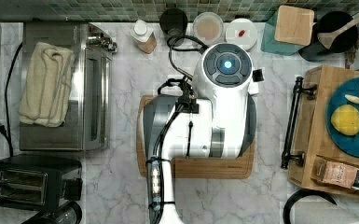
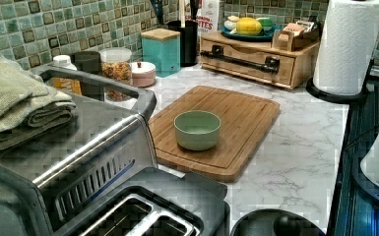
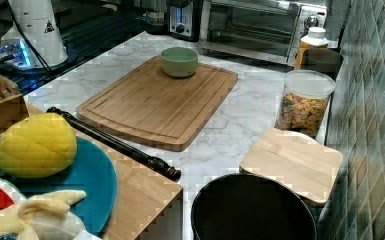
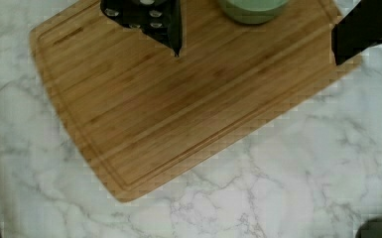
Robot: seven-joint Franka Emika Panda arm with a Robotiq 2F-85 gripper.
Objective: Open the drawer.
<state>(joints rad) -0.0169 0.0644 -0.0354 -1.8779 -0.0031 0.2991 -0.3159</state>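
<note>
A home kitchen: a marble counter (image 2: 295, 147) backed by green mosaic wall tiles (image 2: 39, 29), with a steel toaster oven (image 1: 65, 86), a black toaster (image 1: 28, 182), a bamboo cutting board (image 3: 155, 100), a paper towel roll (image 2: 348, 44) and jars of food (image 3: 304, 102)

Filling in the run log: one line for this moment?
drawer: shut | handle: untouched | gripper: open, above cutting board | bowl: on board

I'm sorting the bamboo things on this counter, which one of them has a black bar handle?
The drawer, in the box cabinet carrying the blue fruit plate. Its black bar handle spans the front; the cutting board and the wooden canister lid are plain, with no hardware.
</note>
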